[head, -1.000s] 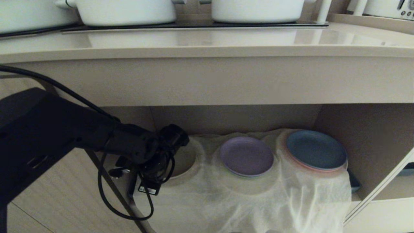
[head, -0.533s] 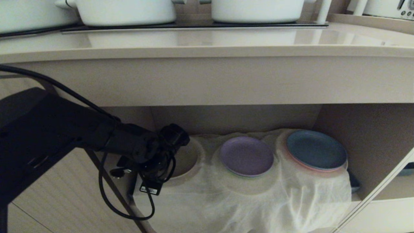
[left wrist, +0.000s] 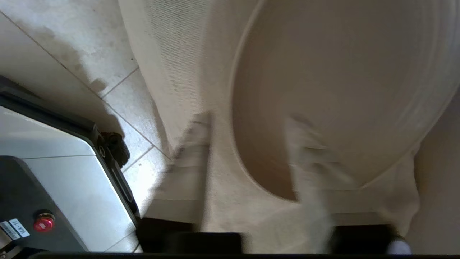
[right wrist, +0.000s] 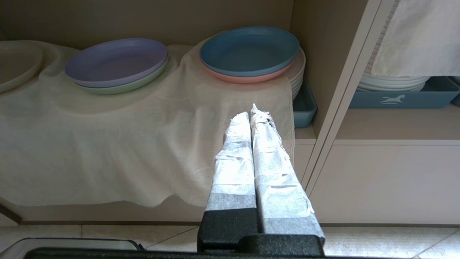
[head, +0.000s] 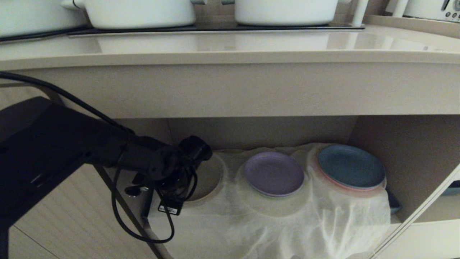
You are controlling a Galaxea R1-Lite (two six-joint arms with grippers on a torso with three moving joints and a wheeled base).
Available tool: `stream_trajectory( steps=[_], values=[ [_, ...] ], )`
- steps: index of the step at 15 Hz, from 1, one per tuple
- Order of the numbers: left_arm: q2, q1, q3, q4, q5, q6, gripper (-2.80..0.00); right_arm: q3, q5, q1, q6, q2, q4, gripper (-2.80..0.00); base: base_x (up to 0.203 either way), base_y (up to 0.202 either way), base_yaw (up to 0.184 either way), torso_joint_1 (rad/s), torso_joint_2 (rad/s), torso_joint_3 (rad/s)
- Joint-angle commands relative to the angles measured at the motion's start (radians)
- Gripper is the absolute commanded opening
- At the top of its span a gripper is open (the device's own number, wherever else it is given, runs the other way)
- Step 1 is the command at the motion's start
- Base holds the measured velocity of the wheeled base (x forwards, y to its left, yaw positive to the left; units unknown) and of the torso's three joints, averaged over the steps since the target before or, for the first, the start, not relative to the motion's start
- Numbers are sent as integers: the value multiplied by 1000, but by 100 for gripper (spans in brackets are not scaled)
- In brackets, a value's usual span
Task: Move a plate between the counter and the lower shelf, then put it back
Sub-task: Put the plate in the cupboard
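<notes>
Plate (left wrist: 334, 90) lies flat on the cloth (head: 251, 223) at the left end of the lower shelf (head: 395, 144), left of the purple plate (head: 275, 173) and well apart from the blue plate (head: 350, 166). Left gripper (left wrist: 251, 144) reaches into the recess at the plate's near rim; fingers stand parted, one outside the rim and one over the plate's inner face, clamping nothing as far as the wrist view shows. Right gripper (right wrist: 253, 118) hangs low in front of the shelf, right of centre, taped fingers pressed together and empty. Counter (head: 230, 50) above carries white pots (head: 143, 12) on the hob and a white toaster at the right; no cream plate up there. Reading: the plate looks set down on the shelf and let go, so one leg of the move seems done. Left to do, by the task: grip the rim again, lift it clear of the cloth without snagging, and return it to the counter.
</notes>
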Motion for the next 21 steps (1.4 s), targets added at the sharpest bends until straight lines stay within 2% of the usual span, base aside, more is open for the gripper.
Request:
stream_trajectory(
  steps=[1,7,12,21],
  values=[
    [-2,-5,-10,3,3,-10,0,0,0,1,1,1,1,-280,0,0,0,0,0,0],
    [-21,-58,-5,4,4,-8,0,0,0,0,0,1,1,-280,0,0,0,0,0,0],
    [-30,-61,8,12,4,-3,0,0,0,1,0,1,1,-280,0,0,0,0,0,0],
    [-131,-121,116,12,-16,-3,0,0,0,0,0,1,1,-280,0,0,0,0,0,0]
  ],
)
